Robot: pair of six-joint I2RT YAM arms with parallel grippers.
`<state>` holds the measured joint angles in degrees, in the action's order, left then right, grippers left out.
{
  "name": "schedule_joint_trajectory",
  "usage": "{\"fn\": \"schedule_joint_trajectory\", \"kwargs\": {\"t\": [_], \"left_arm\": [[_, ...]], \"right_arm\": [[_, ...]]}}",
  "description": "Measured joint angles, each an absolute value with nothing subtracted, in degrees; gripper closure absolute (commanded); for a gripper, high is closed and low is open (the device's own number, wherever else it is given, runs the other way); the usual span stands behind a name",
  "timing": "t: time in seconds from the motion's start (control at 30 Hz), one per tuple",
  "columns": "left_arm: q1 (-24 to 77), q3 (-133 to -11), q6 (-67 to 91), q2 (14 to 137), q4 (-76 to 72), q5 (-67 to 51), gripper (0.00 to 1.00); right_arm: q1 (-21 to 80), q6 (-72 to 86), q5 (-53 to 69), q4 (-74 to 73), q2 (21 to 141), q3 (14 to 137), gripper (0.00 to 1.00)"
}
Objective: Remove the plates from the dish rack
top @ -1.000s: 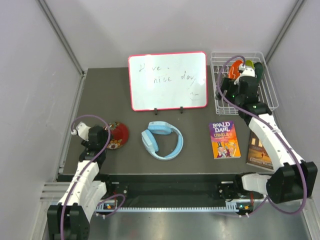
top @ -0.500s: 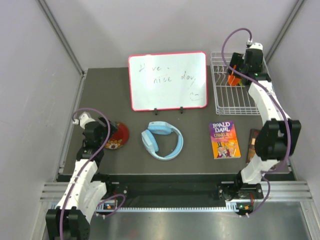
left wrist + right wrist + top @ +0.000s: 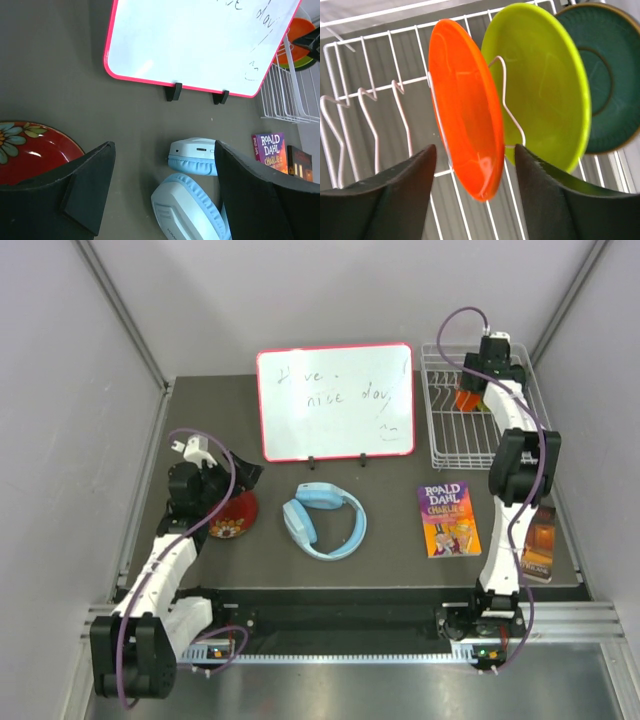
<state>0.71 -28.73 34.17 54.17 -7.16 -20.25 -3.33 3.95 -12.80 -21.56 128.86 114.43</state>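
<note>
My right fingers point(image 3: 395, 200) reach into the rack point(image 3: 455, 435) at the far right corner of the desk point(image 3: 200, 420) and stand apart on either side of the orange plate point(image 3: 465, 125). Its lower rim sits in the gap between them, but there is space beside it and no squeeze. They are open around the plate and hold nothing. The orange plate stands on edge against a wire prong. The yellow-green plate point(image 3: 545, 85) stands just behind it and the dark green plate point(image 3: 610, 75) behind that, so all three are upright in the rack.

My left fingers point(image 3: 75, 195) are wide open and empty over the left side of the desk. They are close to the red plate point(image 3: 35, 152), which lies flat on the desk, out of the rack, left of the headphones point(image 3: 185, 210) and nearer to me than the whiteboard point(image 3: 200, 40).

By my reckoning one plate is unloaded and three remain, and the step in hand is taking hold of the orange one. The next move calls for closing squarely on its rim. After that I should lift straight up along the slot until it clears the prong, and only then swing away. The yellow-green plate is so near that a tilt could knock it. The plate looks thin and glossy, so a pinch too near the edge may slip.
</note>
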Motion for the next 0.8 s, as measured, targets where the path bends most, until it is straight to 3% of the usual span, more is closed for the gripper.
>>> {"fn": "schedule_joint_trajectory", "kwargs": {"t": [0.07,0.1,0.2,0.4,0.53,0.6,0.63,0.8], "left_arm": [[0.75,-28.73,33.80,55.44,-8.03,-20.91,0.16],[0.75,-28.73,33.65,55.81,-8.25,-21.15,0.16],[0.82,-28.71,33.15,56.73,-9.43,-21.34,0.16],[0.86,-28.69,32.86,56.93,-10.72,-21.58,0.16],[0.95,-28.69,32.75,56.93,-10.70,-21.54,0.16],[1.08,-28.69,32.51,56.93,-10.63,-21.39,0.12],[1.15,-28.71,32.34,56.97,-10.52,-21.39,0.04],[1.37,-28.71,31.33,57.87,-9.58,-21.37,0.01]], "right_arm": [[-3.33,3.33,-12.80,-21.91,130.65,116.22,0.62],[-3.33,2.83,-12.80,-21.91,131.15,116.88,0.77],[-3.33,2.00,-12.95,-21.89,131.81,117.80,0.92],[-3.40,1.19,-14.74,-18.68,131.02,115.07,1.00],[-2.20,0.58,-19.20,-14.83,128.70,110.69,1.00],[-0.99,-0.43,-22.83,-11.64,126.41,107.04,1.00],[-0.54,-0.67,-23.83,-10.28,125.03,105.01,1.00],[2.22,-2.81,-29.23,-5.13,117.10,97.73,1.00]]}}
